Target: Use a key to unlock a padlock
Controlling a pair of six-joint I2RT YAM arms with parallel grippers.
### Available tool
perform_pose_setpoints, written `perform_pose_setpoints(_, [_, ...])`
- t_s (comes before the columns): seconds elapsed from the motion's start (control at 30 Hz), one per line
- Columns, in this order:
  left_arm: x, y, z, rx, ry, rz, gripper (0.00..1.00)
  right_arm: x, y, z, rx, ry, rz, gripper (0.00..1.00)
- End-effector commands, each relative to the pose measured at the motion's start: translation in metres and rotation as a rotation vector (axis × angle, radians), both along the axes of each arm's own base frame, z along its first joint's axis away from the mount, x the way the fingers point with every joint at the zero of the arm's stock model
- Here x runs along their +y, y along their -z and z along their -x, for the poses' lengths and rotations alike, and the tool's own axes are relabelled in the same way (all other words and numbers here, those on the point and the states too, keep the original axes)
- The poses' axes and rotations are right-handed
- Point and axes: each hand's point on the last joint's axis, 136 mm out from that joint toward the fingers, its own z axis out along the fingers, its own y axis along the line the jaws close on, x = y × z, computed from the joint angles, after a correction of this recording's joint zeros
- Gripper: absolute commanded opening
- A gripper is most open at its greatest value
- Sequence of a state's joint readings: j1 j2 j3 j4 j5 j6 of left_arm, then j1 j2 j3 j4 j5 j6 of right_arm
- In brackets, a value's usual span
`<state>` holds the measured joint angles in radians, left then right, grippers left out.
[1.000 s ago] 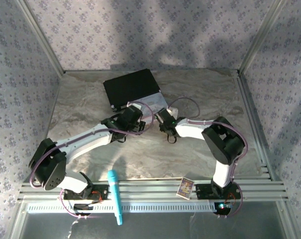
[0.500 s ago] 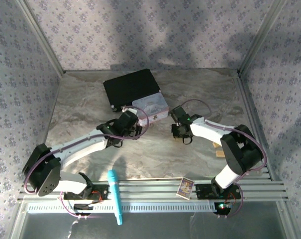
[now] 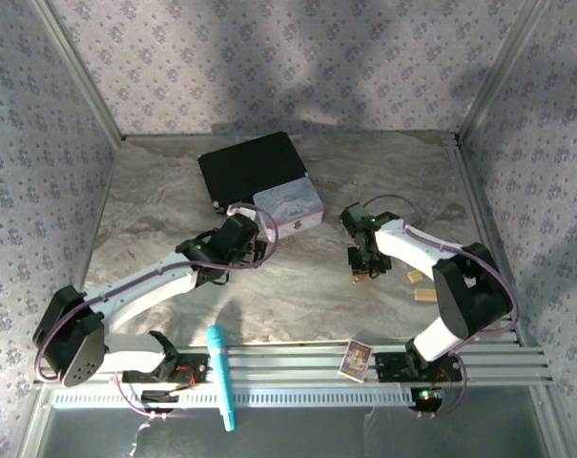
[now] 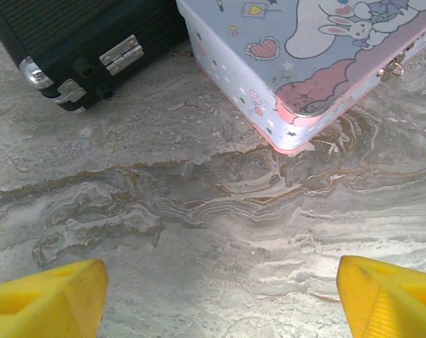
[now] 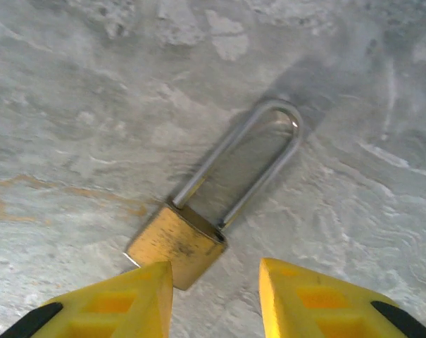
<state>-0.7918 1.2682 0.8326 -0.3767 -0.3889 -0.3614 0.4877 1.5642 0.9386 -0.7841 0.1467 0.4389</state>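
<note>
Near the middle of the table (image 3: 145, 200), the left gripper (image 4: 220, 296) hovers spread wide and empty, just short of a pastel tin box (image 4: 297, 63) and a black case (image 4: 79, 35). Toward the right edge, the right gripper (image 5: 216, 299) stands partly open over the padlock (image 5: 177, 243), which lies flat with its brass body just beyond the fingertips; whether they touch it cannot be told.

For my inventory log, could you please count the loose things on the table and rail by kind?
Boxes: 2 (black case, tin)
Padlock: 1
Tan blocks: 2
Teal pen: 1
Card: 1
Total: 7
</note>
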Motion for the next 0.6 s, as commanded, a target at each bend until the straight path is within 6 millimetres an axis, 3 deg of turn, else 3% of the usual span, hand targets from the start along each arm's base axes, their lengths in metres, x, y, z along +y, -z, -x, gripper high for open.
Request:
perform_pose_setpoints(0.0, [0.01,-0.006,0.001,-0.013,-0.032,-0.006,0.85,-0.012,-0.012,0.005,0.014,-0.029,0.051,0.39])
perform_pose_setpoints(0.13, [0.017,-0.009,0.0,-0.023,-0.057,-0.009,0.85,-0.011,-0.022,-0.001,-0.027,-0.03,0.041,0.43])
perform_pose_setpoints(0.23, [0.041,-0.013,-0.004,-0.049,-0.173,-0.024,0.88,-0.011,-0.035,-0.011,-0.096,-0.012,0.033,0.56])
perform_pose_setpoints(0.27, [0.053,-0.016,-0.006,-0.072,-0.228,-0.028,0.91,-0.011,-0.044,-0.019,-0.149,-0.009,0.033,0.67])
perform_pose_setpoints(0.3, [0.064,-0.019,-0.007,-0.095,-0.273,-0.03,0.93,-0.011,-0.052,-0.026,-0.202,-0.008,0.029,0.92])
perform_pose_setpoints(0.33, [0.078,-0.024,-0.008,-0.132,-0.335,-0.041,0.97,-0.014,-0.063,-0.034,-0.269,-0.004,0.027,0.99])
perform_pose_setpoints(0.47, [0.138,-0.043,-0.01,-0.294,-0.593,-0.101,1.0,-0.034,-0.106,-0.072,-0.536,0.046,0.049,0.99])
perform_pose_setpoints(0.57, [0.163,-0.042,-0.018,-0.411,-0.646,-0.178,1.0,-0.047,-0.12,-0.095,-0.66,0.045,0.059,0.99])
